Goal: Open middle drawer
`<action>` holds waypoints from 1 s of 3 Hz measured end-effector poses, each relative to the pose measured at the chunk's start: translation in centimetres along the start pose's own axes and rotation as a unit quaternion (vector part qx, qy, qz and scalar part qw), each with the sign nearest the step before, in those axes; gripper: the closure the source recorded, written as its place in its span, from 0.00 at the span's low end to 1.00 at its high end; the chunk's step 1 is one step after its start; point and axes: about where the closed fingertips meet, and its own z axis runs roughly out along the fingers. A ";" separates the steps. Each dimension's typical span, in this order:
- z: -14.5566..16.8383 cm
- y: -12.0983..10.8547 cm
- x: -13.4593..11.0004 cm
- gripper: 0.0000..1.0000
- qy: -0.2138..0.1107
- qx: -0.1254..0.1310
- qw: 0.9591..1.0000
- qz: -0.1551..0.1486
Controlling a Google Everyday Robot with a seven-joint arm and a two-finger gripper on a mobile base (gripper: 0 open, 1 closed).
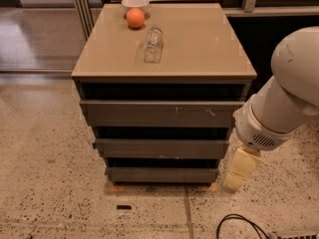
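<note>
A cabinet with a tan top point(199, 49) holds three stacked dark grey drawers. The top drawer front point(157, 113) is taller and has pale scratch marks. The middle drawer point(159, 148) has a long plain flat front and looks shut. The bottom drawer point(162, 175) is the narrowest. My white arm point(281, 108) reaches in from the right. My gripper point(238, 171) hangs low at the cabinet's right side, level with the middle drawer, just beside its right end.
On the cabinet top lie a clear glass point(153, 45) on its side, an orange point(135, 18) and a white bowl point(135, 3). A black cable point(239, 225) lies on the speckled floor at the front right. A small dark scrap point(123, 207) lies in front.
</note>
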 end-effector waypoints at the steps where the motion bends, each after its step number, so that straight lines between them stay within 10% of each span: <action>1: 0.7 0.4 -0.3 0.00 -0.005 0.000 1.000 -0.005; 3: 7.4 1.2 -2.7 0.00 -0.062 0.016 0.998 0.009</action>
